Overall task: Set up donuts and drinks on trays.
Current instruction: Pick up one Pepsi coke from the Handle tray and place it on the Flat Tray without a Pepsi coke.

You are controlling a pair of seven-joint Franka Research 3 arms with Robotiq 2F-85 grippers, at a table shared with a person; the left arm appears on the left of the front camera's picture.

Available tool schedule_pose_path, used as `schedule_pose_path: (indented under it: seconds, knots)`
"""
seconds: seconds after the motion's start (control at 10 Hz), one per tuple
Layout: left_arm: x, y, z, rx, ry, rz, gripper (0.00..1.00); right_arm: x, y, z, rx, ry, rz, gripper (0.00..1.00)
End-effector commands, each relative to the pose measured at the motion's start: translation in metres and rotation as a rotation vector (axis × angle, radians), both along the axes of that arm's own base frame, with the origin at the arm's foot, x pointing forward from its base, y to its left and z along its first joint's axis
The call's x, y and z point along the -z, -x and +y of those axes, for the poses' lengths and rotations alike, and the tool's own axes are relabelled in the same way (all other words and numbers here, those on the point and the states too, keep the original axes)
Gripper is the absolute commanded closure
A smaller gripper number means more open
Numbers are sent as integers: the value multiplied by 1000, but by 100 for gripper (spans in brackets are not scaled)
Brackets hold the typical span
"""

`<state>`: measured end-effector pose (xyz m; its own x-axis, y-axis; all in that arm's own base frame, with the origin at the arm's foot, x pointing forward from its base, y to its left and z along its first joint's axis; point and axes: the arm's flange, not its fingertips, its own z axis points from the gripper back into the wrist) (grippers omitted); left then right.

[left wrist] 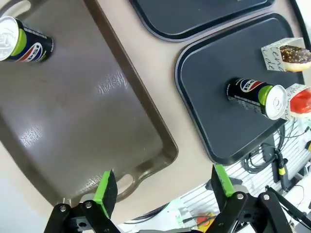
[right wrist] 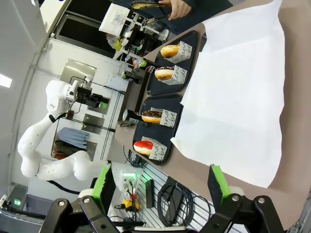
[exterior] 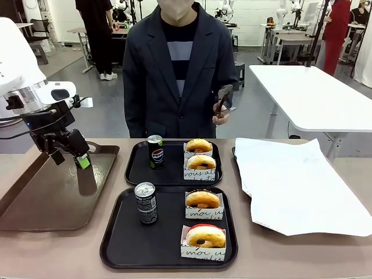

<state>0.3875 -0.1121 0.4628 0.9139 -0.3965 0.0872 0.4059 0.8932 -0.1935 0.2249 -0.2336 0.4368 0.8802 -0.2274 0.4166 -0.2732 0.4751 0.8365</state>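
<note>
While the left gripper [exterior: 81, 156] hangs over the long dark-brown tray [exterior: 35, 197] with its green-padded fingers [left wrist: 105, 187] spread wide and nothing between them, most of what surrounds it is bare tray surface. In the left wrist view one Pepsi can [left wrist: 22, 41] stands upright on that brown tray, well ahead of the claw and off to its left finger's side, silver top toward the camera. The brown tray's handle cut-out lies just beyond the left finger.

Off to the claw's other side sit the two black trays [exterior: 168, 244], side by side along the table's depth. On the near tray an upright dark patterned can [exterior: 146, 203] stands with two sleeved donuts [exterior: 203, 199] beside it, one of them red-topped [exterior: 204, 235]. The far tray [exterior: 139, 168] carries an upright Pepsi can [exterior: 155, 151] and two more golden donuts [exterior: 199, 145] in printed paper sleeves. All cans have their long axes vertical; the donuts stand on edge, ring holes sideways.

Farther still from the claw, a large white paper sheet [exterior: 293, 183] covers the table's right portion. Across the table a person's hand [exterior: 220, 116] holds tongs [exterior: 224, 96] above the far tray.

The right gripper [right wrist: 160, 187] also stands wide apart and empty, its view taking in the paper sheet's edge and the trays beyond.
</note>
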Motion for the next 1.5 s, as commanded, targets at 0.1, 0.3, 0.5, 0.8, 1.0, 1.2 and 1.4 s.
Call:
schedule_pose_path:
  seconds: [0.1,0.3,0.5,0.8,1.0,1.2,1.4]
  knots:
    - [7,-28,69,-120,416,-93,0,-1,-2,1,7,-24,-34,0]
    - [29,-15,118,-260,653,-158,0,-1,-2,1,7,-24,-34,0]
    - [52,8,158,-359,794,-227,0,-1,-2,1,7,-24,-34,0]
    - [66,37,210,-461,912,-196,0,-1,-2,1,7,-24,-34,0]
    - [56,59,233,-471,965,-136,0,-1,-2,1,7,-24,-34,0]
    - [42,57,246,-441,986,-60,0,-1,-2,1,7,-24,-34,0]
    - [25,51,248,-374,1000,11,0,-1,-2,1,7,-24,-34,0]
